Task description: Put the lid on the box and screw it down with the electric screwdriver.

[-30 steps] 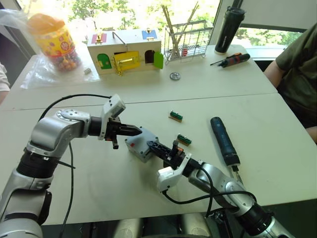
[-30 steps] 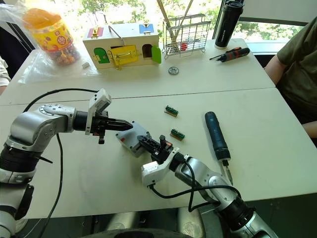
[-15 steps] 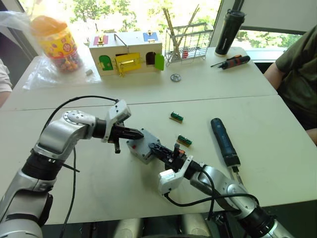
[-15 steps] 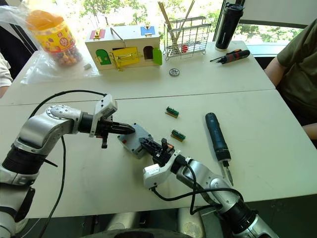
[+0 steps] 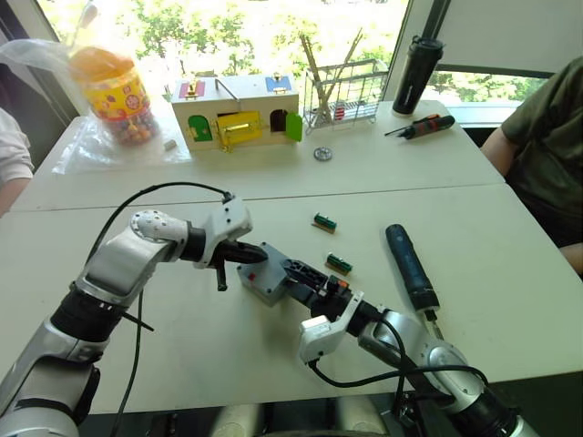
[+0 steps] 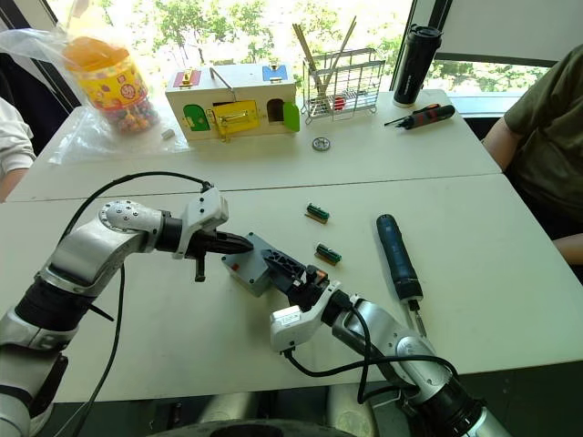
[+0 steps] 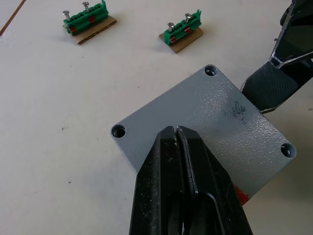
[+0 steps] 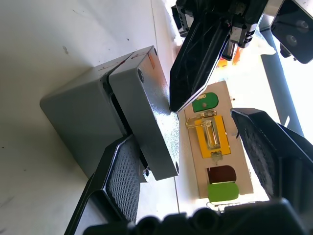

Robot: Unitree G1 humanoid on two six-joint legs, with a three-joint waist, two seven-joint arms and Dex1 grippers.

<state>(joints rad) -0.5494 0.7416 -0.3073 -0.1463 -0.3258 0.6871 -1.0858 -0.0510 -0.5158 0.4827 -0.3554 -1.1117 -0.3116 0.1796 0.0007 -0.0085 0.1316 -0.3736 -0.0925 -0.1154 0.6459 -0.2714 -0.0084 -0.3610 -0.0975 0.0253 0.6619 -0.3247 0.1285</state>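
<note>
While I read the head camera first, the lines below go view by view.

Head view, box: I see it near the table's middle, with the lid on top of it.
Head view, left gripper: its fingers are pressed together, tips resting on the lid from the box's 9 o'clock side.
Head view, right gripper: I see it at the box's 4 o'clock, spread apart, one finger against the box's near side.
Head view, electric screwdriver: it lies flat at 3 o'clock from the box, well apart, untouched; two green screw holders sit between them.
Head view, far table: toy house, wire rack, black bottle, small screwdriver, candy jar.
Head view, edges: a person's arm at 3 o'clock, a sleeve at 9 o'clock.

Left wrist view, fingertips: closed on nothing, touching the lid's grey top among its corner holes.

Right wrist view, jaws: I see them wide open, one finger against the box wall, the lid sitting slightly skewed on the box.
</note>
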